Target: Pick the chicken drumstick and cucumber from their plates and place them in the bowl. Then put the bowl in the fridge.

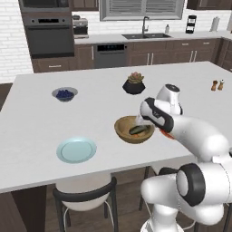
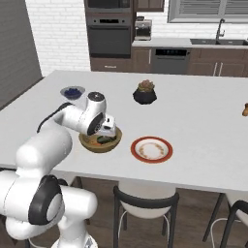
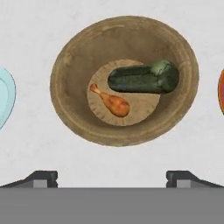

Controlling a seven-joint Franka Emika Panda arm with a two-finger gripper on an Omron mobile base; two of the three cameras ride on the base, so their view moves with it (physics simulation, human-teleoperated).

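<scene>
Going left to right on the counter (image 1: 27, 131): the pale blue plate (image 1: 76, 150) is bare, the wooden bowl (image 1: 134, 129) sits in the middle, and the red-rimmed plate (image 2: 151, 149) on the far side is bare too. So both foods can be counted as moved. In the hand view the cucumber (image 3: 144, 78) is seen lying across the bowl's floor with the chicken drumstick (image 3: 111, 102) just beside it, bone end pointing away toward the blue plate's side.

The gripper (image 3: 112, 177) is held above the bowl with nothing between the fingers; the two tips are spread wide apart at the bottom of the hand view.

What's left looks like the bowl-to-fridge part. For that, the rim should probably be pinched, one finger inside the wall and one outside, rather than the whole bowl being straddled, since it looks wider than the spread. A spot on the rim away from the cucumber would be best, so the inner finger isn't jammed against it. The bowl should be kept level when lifted, or the cucumber could roll.

View differences: the food layout is only clear from the hand camera. From the left base view the cucumber is just a green sliver under the wrist. The small bowl of blueberries (image 1: 65, 94) and the plant pot (image 1: 134, 84) further back are caught by the base views.
</scene>
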